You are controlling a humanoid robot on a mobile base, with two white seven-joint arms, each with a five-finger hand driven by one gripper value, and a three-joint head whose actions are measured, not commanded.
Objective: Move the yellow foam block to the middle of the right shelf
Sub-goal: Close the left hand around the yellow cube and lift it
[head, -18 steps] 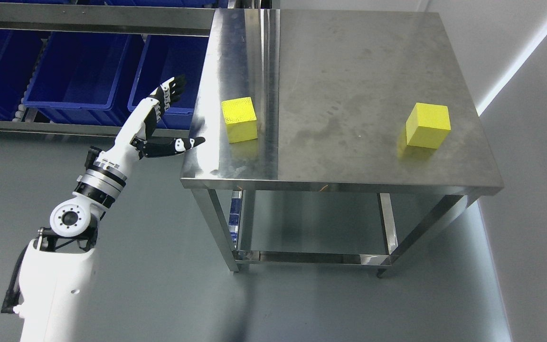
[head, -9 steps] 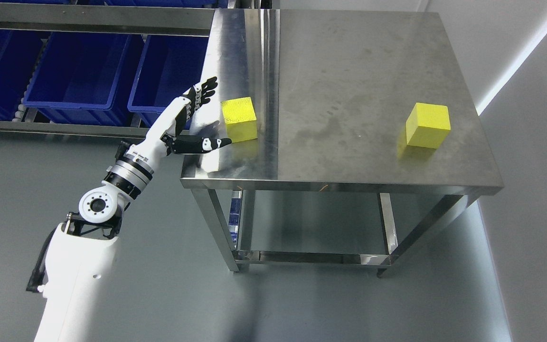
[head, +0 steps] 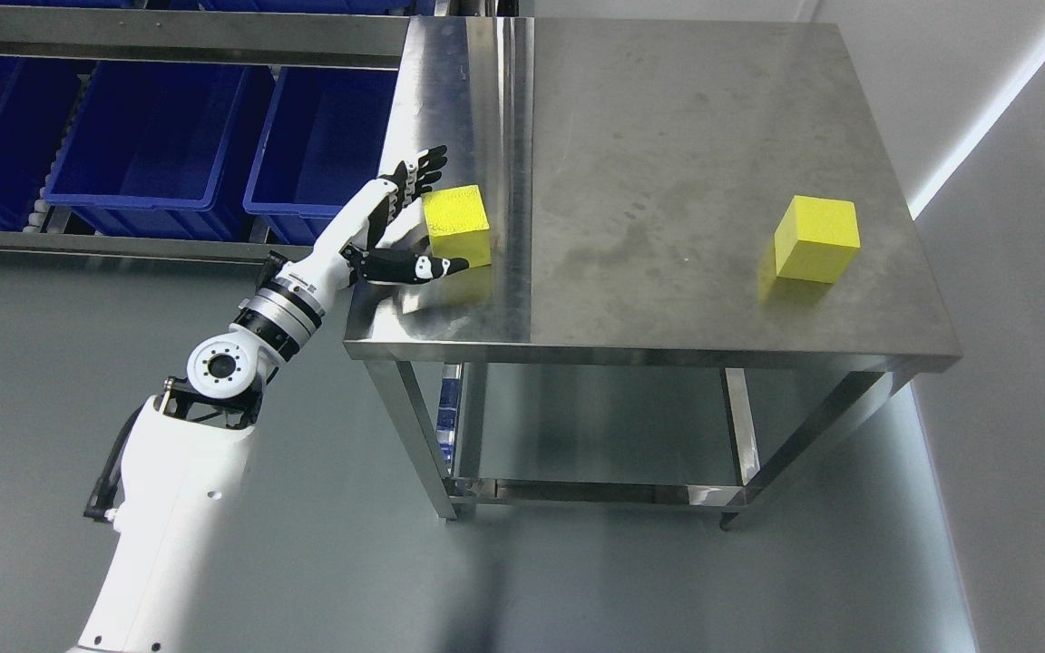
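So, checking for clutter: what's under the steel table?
Under the steel table its legs, a lower crossbar and grey floor show. A blue bin peeks behind the left leg. The area beneath the far side is hidden by the tabletop.

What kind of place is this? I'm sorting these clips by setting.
Probably a warehouse or industrial test area: a bare stainless steel table, blue storage bins on a metal rack, and a plain grey floor. The left hand reaches for a yellow foam block.
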